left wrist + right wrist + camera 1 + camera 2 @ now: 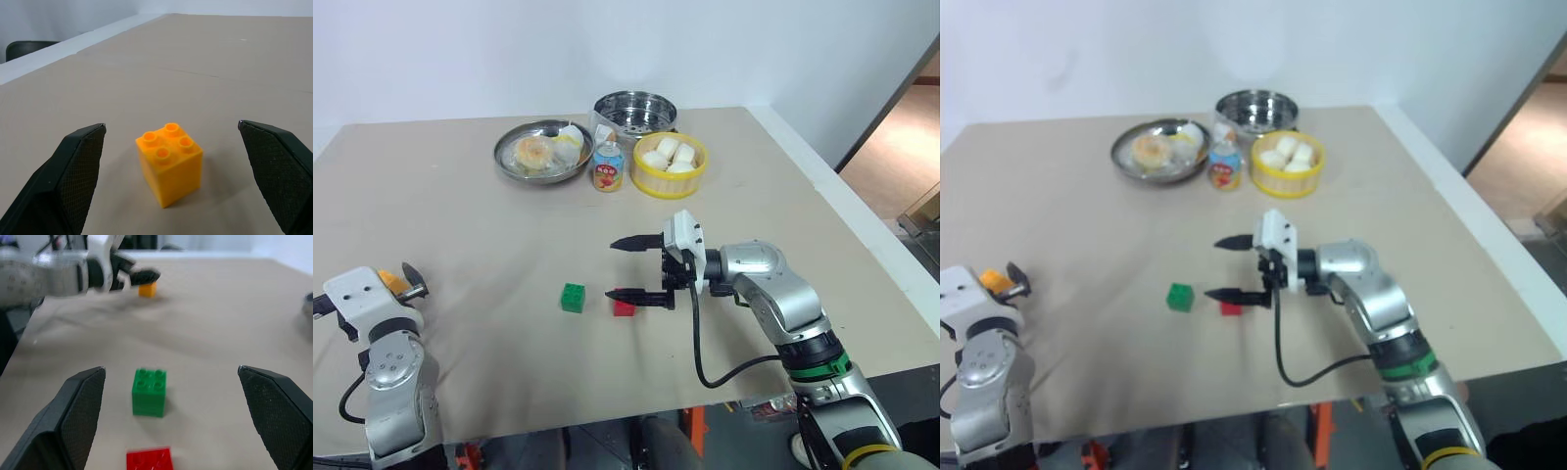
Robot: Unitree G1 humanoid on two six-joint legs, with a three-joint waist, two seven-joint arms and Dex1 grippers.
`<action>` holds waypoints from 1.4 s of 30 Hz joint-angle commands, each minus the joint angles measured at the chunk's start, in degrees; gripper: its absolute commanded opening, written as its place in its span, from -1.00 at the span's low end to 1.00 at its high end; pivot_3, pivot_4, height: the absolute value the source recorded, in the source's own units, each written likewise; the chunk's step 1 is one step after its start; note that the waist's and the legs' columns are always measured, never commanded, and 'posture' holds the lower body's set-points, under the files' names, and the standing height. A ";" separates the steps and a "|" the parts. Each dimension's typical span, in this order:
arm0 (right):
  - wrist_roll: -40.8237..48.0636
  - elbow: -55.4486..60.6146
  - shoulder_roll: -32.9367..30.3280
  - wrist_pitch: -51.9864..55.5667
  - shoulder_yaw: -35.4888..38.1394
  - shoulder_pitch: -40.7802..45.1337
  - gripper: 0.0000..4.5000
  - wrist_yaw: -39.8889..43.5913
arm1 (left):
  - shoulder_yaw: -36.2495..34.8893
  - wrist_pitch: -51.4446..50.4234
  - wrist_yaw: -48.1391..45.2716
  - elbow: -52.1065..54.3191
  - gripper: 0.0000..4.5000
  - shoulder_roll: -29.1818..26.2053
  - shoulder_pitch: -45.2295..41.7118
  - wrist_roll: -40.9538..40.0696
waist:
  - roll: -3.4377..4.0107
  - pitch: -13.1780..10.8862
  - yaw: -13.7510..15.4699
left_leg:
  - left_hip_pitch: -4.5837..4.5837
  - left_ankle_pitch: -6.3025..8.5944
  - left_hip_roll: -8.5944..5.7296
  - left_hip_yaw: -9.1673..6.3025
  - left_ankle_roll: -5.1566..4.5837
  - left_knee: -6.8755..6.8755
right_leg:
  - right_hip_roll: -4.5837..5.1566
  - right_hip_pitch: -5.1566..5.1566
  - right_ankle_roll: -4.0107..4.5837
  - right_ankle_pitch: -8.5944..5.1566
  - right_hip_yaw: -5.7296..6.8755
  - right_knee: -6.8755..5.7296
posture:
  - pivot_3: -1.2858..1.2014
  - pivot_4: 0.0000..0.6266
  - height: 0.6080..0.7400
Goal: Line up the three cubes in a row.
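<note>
The setting is a robot test area in a lab-type room. A large table (pixel 489 225) covered in plain beige sheeting stands against bare white walls (pixel 509 49). Props are staged at its far edge: a steel plate (pixel 540 152) of food, a steel steamer pot (pixel 634 114), a yellow basket (pixel 670 166) of white buns and a small printed can (pixel 608 167). A doorway (pixel 901 117) opens at right.
</note>
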State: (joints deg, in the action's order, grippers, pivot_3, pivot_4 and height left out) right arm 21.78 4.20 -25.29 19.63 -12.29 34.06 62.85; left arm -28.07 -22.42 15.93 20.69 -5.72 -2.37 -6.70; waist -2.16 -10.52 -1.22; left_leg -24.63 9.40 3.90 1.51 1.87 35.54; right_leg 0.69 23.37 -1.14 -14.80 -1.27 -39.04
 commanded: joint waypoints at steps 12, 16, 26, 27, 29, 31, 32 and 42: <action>-0.88 -0.03 -0.04 -3.30 1.26 0.92 1.00 -1.63 | -2.86 1.41 3.71 -6.21 0.99 0.08 -5.23 -1.56 | -0.02 -0.01 0.00 | -0.01 0.00 -0.01 0.00 0.00 0.00 | 0.01 0.00 -0.02 0.00 0.01 0.00 | 0.03 -0.52 1.00; -1.07 0.21 -0.33 -3.36 1.35 0.67 1.00 -1.80 | -2.39 2.13 3.81 -8.97 0.99 0.09 -6.88 -1.59 | -0.03 -0.01 0.00 | -0.01 0.00 -0.01 0.00 0.00 0.00 | 0.01 0.00 -0.02 0.00 0.01 0.00 | 0.03 -0.52 1.00; -1.08 1.41 -0.97 -3.15 1.49 -0.15 1.00 -2.24 | -3.31 3.70 5.16 -12.48 -0.28 -1.12 -8.55 -1.75 | -0.03 -0.01 0.00 | -0.01 0.00 -0.01 0.00 0.01 -0.01 | 0.01 0.00 -0.03 0.00 0.01 0.00 | 0.03 -0.52 1.00; -1.08 1.38 -0.99 -3.12 1.50 -0.13 1.00 -2.27 | -3.19 3.83 4.51 -12.77 -0.31 -1.79 -8.36 -1.74 | -0.03 -0.01 0.00 | -0.01 0.00 -0.01 0.00 0.01 -0.01 | 0.00 0.00 -0.03 0.00 0.02 0.00 | 0.03 -0.52 1.00; -1.12 1.30 -1.00 -3.15 1.51 -0.06 1.00 -2.28 | -2.82 4.34 3.23 -13.26 -0.31 -2.88 -8.00 -1.75 | -0.04 -0.01 0.00 | -0.01 0.00 -0.01 0.00 0.01 0.00 | 0.01 0.00 -0.03 0.00 0.01 0.00 | 0.03 -0.52 1.00; -1.12 1.25 -1.07 -3.13 1.53 -0.01 1.00 -2.26 | -2.28 4.62 0.66 -13.73 -0.31 -4.37 -7.45 -2.29 | -0.04 -0.01 0.00 | -0.01 -0.01 -0.01 0.00 0.02 0.00 | 0.01 0.00 -0.04 0.00 0.02 0.00 | 0.03 -0.52 1.00; -1.13 1.19 -1.10 -3.17 1.54 0.04 1.00 -2.23 | -1.50 4.87 -2.06 -13.96 -0.31 -5.48 -6.91 -2.92 | -0.04 -0.01 -0.01 | -0.01 -0.01 -0.01 0.00 0.02 0.00 | 0.01 0.00 -0.03 0.00 0.01 0.00 | 0.03 -0.52 1.00; -1.44 1.03 -1.30 -3.27 1.63 0.45 1.00 -2.47 | 18.58 16.43 -47.79 -18.09 -0.31 -24.42 -3.50 -6.01 | -0.02 -0.03 0.00 | -0.03 0.01 -0.02 0.06 0.06 -0.07 | 0.13 0.08 0.11 -0.07 0.05 0.01 | 0.03 -0.52 1.00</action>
State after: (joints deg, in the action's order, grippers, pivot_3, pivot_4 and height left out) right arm 20.12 3.31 -26.28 17.16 -12.28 33.71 60.62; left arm -11.20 -9.22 -23.87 2.54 -28.45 -5.54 -10.98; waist -2.18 -10.55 -1.22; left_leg -24.65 9.41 3.89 1.60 1.93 35.44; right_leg 0.85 23.47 -0.84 -14.97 -1.21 -39.03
